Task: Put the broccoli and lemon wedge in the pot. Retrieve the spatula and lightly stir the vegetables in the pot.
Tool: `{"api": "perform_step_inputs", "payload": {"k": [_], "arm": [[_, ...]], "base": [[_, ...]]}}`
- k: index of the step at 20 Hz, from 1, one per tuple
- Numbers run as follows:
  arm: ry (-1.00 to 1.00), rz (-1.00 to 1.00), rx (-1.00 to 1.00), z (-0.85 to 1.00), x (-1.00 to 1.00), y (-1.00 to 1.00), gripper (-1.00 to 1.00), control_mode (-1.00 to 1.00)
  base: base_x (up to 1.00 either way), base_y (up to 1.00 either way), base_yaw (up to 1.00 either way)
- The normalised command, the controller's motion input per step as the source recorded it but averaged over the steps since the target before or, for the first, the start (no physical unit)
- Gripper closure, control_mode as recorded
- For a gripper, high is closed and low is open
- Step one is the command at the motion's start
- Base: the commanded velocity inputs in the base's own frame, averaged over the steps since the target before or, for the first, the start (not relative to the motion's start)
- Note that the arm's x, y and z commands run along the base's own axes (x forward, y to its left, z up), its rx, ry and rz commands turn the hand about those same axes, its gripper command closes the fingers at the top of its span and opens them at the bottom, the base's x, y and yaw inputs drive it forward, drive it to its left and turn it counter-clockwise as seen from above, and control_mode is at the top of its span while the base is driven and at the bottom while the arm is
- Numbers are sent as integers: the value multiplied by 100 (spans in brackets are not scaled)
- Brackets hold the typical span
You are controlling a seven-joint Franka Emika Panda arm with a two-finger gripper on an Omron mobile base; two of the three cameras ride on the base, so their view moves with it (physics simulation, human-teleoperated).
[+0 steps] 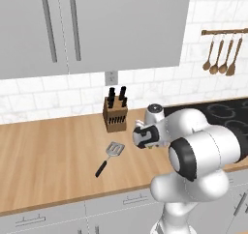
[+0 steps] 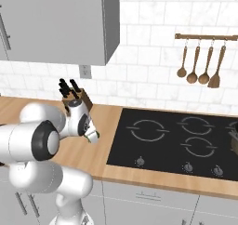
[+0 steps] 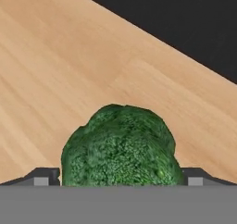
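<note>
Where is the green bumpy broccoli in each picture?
Left base view: hidden behind the arm.
Right base view: a green speck below the gripper, left of the black cooktop.
Hand view: bumpy dark green broccoli, bottom centre.
Shared landmark: the wooden knife block.

one broccoli, one spatula, one knife block, four hanging wooden utensils.

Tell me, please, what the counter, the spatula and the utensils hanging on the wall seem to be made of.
Counter: looks like light wood, matte, with visible grain lines.
Spatula: the slotted head looks like silver-grey metal; the slim black handle may be plastic, though that is unclear.
Hanging utensils: uniformly brown, so probably wood, on a matching brown rail.
</note>
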Motion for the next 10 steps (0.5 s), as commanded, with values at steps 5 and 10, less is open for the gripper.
{"api": "perform_step_inputs", "payload": {"k": [5,10], "arm": [[1,-2,0,-16,8,0,100,-100],[0,0,0,2,-4,1,100,-100]], "base": [[0,0,0],[0,0,0]]}}
